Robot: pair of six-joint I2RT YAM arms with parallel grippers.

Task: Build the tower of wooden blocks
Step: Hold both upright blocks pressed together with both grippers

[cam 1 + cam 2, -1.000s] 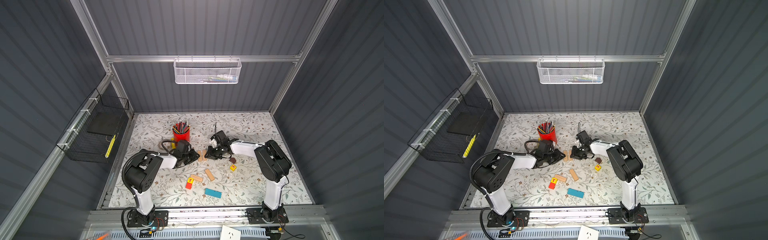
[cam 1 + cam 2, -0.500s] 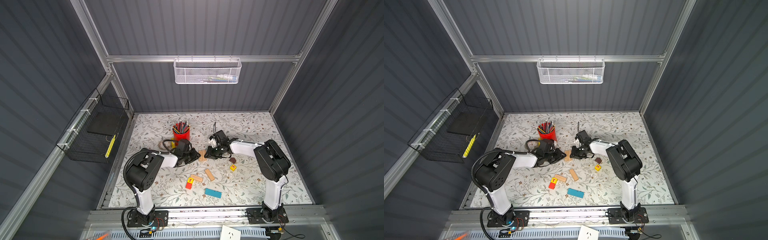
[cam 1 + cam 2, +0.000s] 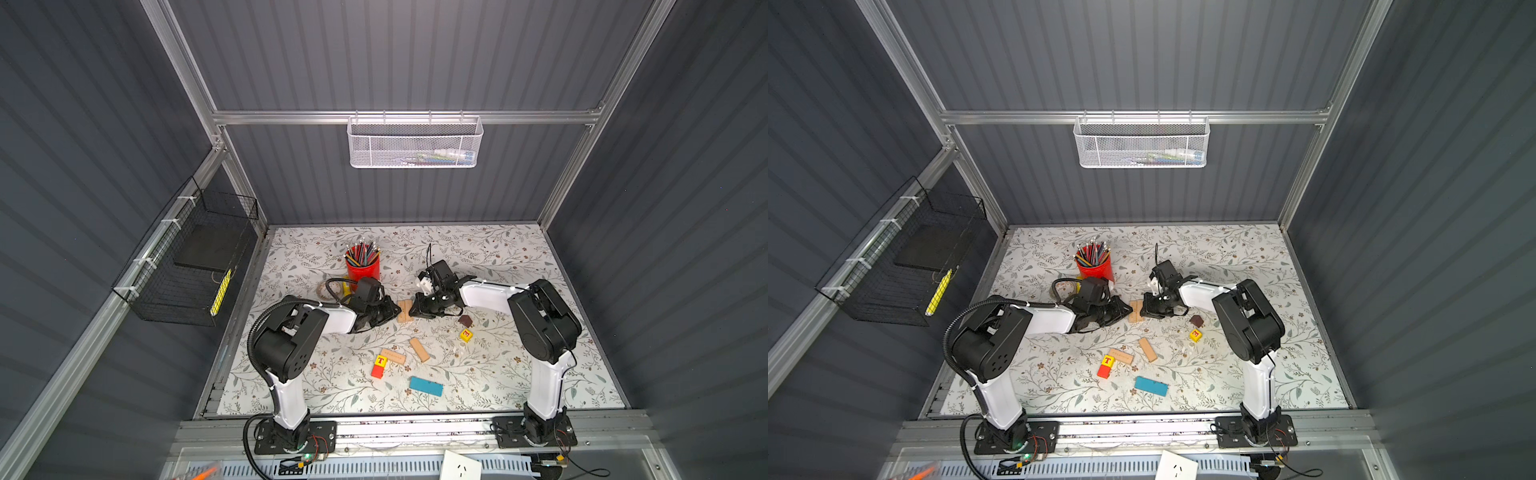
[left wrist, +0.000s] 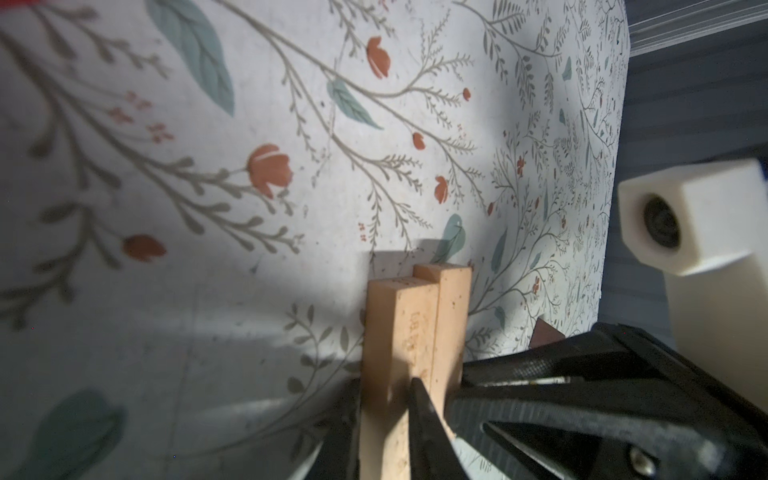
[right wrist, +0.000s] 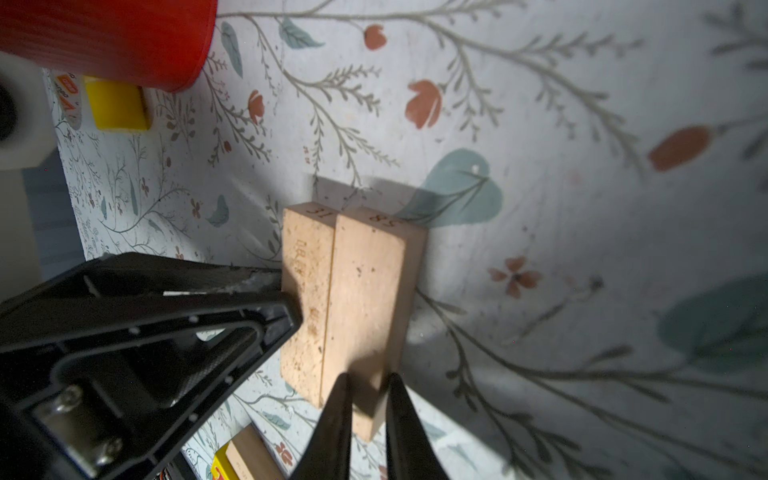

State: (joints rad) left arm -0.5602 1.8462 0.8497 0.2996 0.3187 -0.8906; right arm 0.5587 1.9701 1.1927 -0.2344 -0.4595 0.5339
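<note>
Little had shifted since a second before: your left gripper (image 3: pixel 394 314) and right gripper (image 3: pixel 414 310), each closed on a plank, pinched two tan planks (image 3: pixel 404 311) together, likely squaring the tower's base.

At the middle of the worktop (image 3: pixel 519 257), the paired tan planks (image 3: pixel 404 311) are hemmed in from both sides by the left gripper (image 3: pixel 396 313) and the right gripper (image 3: pixel 412 309). Nearer the back edge, the way is blocked by the red pencil cup (image 3: pixel 363 268). Towards the front edge, loose blocks (image 3: pixel 419 349) are scattered. Open room is left along the back edge and at the back right corner.
</note>
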